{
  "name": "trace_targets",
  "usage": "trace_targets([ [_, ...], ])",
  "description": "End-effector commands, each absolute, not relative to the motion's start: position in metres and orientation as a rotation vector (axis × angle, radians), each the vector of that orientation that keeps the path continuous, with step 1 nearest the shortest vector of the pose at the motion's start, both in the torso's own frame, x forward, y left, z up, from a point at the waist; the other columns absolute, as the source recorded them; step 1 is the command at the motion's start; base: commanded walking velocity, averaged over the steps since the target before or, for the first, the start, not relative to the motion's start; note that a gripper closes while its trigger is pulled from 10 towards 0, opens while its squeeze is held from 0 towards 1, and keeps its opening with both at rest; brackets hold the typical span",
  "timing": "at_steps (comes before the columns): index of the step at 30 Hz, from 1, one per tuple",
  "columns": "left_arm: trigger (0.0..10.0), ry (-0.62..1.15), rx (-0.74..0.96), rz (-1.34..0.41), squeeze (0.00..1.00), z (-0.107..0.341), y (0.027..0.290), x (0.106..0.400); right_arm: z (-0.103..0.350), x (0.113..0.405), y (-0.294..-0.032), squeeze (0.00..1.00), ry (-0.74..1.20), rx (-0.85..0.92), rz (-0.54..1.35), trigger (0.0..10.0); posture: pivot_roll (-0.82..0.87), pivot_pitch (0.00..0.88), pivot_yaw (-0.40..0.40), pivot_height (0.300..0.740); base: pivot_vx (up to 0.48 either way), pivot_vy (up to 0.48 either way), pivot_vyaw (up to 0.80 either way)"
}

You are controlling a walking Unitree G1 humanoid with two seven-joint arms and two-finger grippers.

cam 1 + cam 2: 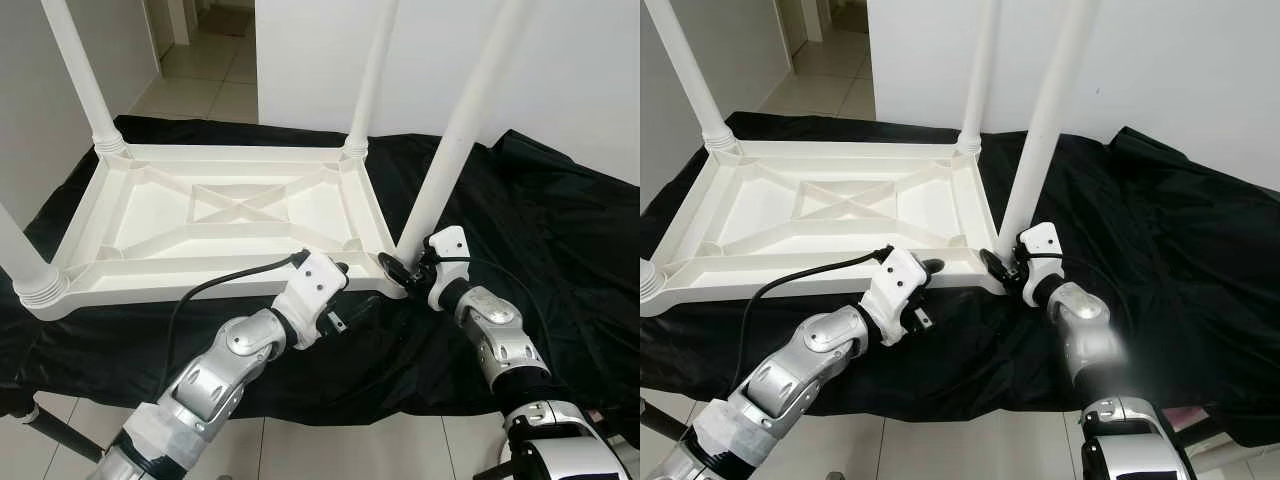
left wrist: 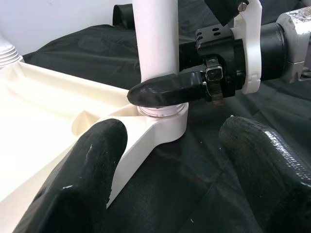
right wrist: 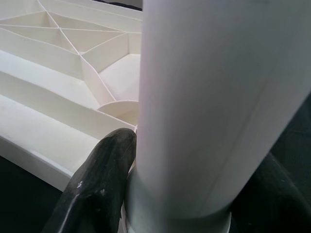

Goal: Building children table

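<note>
A white plastic children's table (image 1: 200, 278) lies upside down on a black cloth, with its ribbed underside facing up. Three legs stand in its far-left, far-right and near-left corners. The fourth leg (image 1: 455, 130) stands upright at the near-right corner socket (image 2: 163, 119). My right gripper (image 1: 405, 270) is shut on this leg just above its base, with one black finger (image 3: 102, 179) on each side. My left gripper (image 1: 352, 290) hovers open just in front of the same corner. Its two fingers (image 2: 82, 179) are spread wide and touch nothing.
The black cloth (image 1: 540, 230) covers a low platform and drapes over its front edge. Tiled floor (image 1: 330, 450) lies below me. A white wall (image 1: 560, 60) stands close behind, and a doorway opens at the far left. A dark bar (image 1: 60, 435) sticks out at lower left.
</note>
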State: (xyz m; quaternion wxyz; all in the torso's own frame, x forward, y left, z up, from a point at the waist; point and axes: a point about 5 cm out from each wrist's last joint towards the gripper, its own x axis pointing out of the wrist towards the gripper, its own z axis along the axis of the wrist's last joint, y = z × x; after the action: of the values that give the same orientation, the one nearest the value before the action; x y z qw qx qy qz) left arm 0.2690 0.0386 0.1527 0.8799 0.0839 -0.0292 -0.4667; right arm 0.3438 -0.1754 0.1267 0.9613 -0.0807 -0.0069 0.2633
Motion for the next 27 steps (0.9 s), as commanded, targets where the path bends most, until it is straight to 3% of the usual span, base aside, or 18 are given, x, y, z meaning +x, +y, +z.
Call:
trace_targets([
  [1, 10.0, -0.036, 0.189, -1.087, 0.00, 0.149, 0.034, 0.262, 0.116, 0.341, -0.176, 0.00, 0.040, -0.181, 0.550, 0.0, 0.02, 0.004, -0.064, 0.740, 0.000, 0.000, 0.00],
  [4, 10.0, -0.036, 0.189, -1.087, 0.00, 0.149, 0.034, 0.262, 0.115, 0.341, -0.176, 0.00, 0.044, -0.183, 0.552, 0.0, 0.02, 0.006, -0.064, 0.740, 0.000, 0.000, 0.00],
  [5, 10.0, -0.032, 0.188, -1.087, 0.00, 0.149, 0.034, 0.262, 0.114, 0.341, -0.177, 0.00, 0.045, -0.174, 0.537, 10.0, 0.02, 0.007, -0.065, 0.740, 0.000, 0.000, 0.00],
  [27, 10.0, -0.034, 0.158, -1.060, 0.00, 0.153, 0.041, 0.269, 0.123, 0.332, -0.158, 0.00, -0.036, 0.006, 0.179, 10.0, 0.01, 0.003, -0.054, 0.740, 0.000, 0.000, 0.00],
])
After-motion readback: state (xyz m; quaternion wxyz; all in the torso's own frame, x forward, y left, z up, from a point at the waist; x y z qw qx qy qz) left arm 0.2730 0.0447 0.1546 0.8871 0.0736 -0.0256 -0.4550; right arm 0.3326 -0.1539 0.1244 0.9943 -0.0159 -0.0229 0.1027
